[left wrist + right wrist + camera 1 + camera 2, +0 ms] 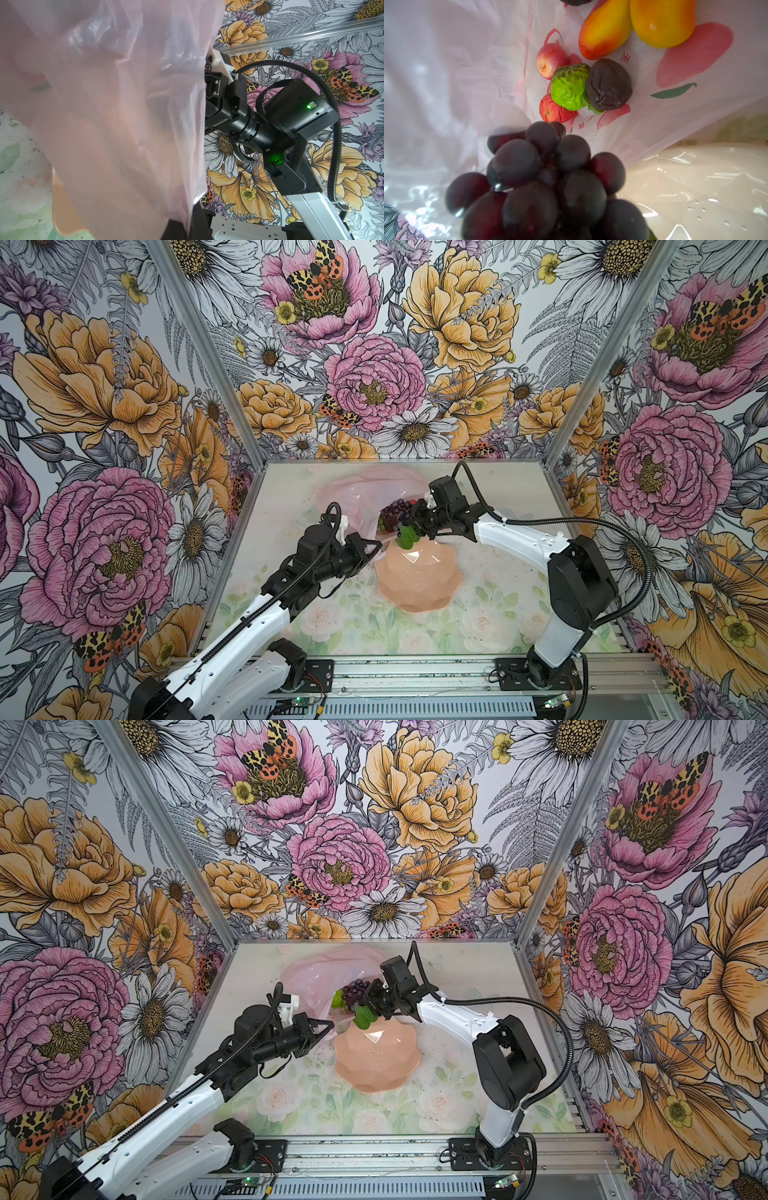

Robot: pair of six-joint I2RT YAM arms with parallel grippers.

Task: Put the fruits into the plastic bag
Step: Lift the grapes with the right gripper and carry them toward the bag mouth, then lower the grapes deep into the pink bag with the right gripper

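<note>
Broadly, the floral tabletop [498,610] carries everything. Toward its back lies the plastic bag [357,489], pale pink and crinkly, its mouth facing the peach bowl [419,576] just in front of it (the bag's far end blurs into the pale surface in both top views). From the left wrist the bag's film hangs across most of the picture and veils much of the bowl. In both top views the left gripper's jaws come together to a point on the bag's near edge, holding it lifted beside the bowl's rim.

The right gripper [409,524] reaches to the bag's mouth, pinching the purple grapes [392,514] at the stem end, though the bunch hides its fingers in the right wrist view. The grapes hang at the opening, not yet down among the rest.

Deeper inside lie two mangoes [662,22] (both cut off by the frame), a dark avocado [609,85], a bumpy green fruit [569,87] touching it, and two red apples [551,61], one partly covered by the green fruit. A green leaf [407,537] dangles below the right gripper, over the bowl's far rim.
</note>
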